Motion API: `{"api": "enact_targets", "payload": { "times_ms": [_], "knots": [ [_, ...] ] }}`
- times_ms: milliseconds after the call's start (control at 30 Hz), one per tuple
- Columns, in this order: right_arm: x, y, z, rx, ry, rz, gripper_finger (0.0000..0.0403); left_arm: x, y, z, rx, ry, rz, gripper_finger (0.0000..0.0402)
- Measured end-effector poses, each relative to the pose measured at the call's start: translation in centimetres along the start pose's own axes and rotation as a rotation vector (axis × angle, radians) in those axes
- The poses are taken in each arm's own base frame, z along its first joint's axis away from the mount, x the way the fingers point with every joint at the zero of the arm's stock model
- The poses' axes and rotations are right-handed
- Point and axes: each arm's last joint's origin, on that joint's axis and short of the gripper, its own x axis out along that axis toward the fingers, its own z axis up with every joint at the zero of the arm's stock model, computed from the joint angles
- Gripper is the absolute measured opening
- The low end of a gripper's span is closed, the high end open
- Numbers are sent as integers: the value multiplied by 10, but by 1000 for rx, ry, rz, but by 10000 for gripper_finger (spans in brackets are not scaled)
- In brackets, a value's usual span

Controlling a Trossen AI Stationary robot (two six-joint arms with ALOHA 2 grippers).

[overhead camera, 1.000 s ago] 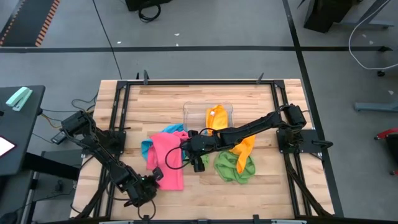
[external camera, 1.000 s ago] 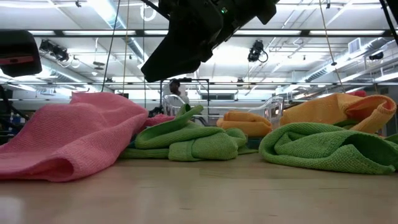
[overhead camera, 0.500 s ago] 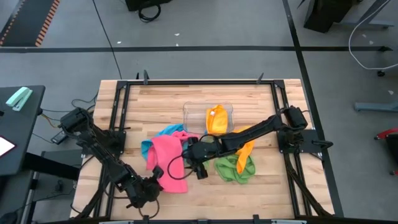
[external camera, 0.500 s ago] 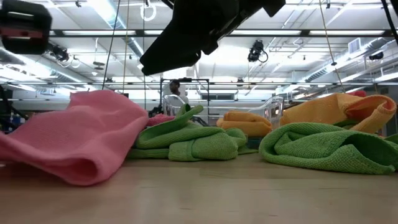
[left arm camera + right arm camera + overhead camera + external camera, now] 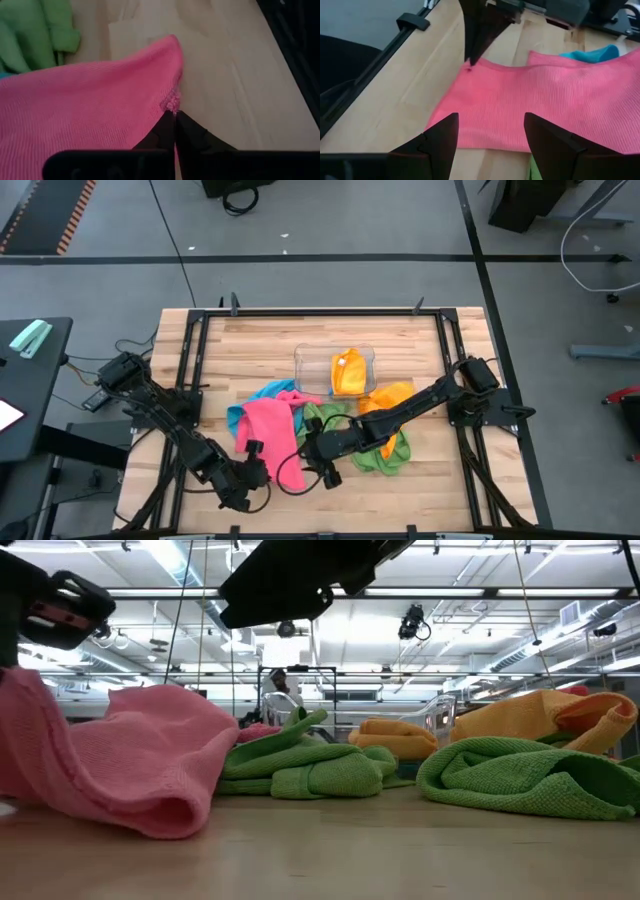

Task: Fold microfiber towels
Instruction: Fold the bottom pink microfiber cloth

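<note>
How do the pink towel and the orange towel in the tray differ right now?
The pink towel lies partly on the blue towel with one corner held up, while the orange towel sits bunched inside the clear tray. The left gripper is shut on the pink towel's corner; nothing touches the orange towel. Both are plain-coloured cloths, not yet folded.

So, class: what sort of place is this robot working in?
Probably a lab or workshop hall: a wooden table inside a black frame, bare grey floor with cables, and ceiling strip lights.
</note>
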Motion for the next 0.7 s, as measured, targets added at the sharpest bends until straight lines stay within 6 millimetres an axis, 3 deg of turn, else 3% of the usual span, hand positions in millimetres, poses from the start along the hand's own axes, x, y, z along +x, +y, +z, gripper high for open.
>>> {"api": "enact_targets", "payload": {
  "times_ms": [167, 700],
  "knots": [
    [0, 1, 1, 0, -6, -28, 235, 1, 2, 2, -91, -12, -1, 15],
    [9, 15, -9, 47, -90, -17, 235, -2, -5, 18, -156, -120, -67, 8]
  ]
}}
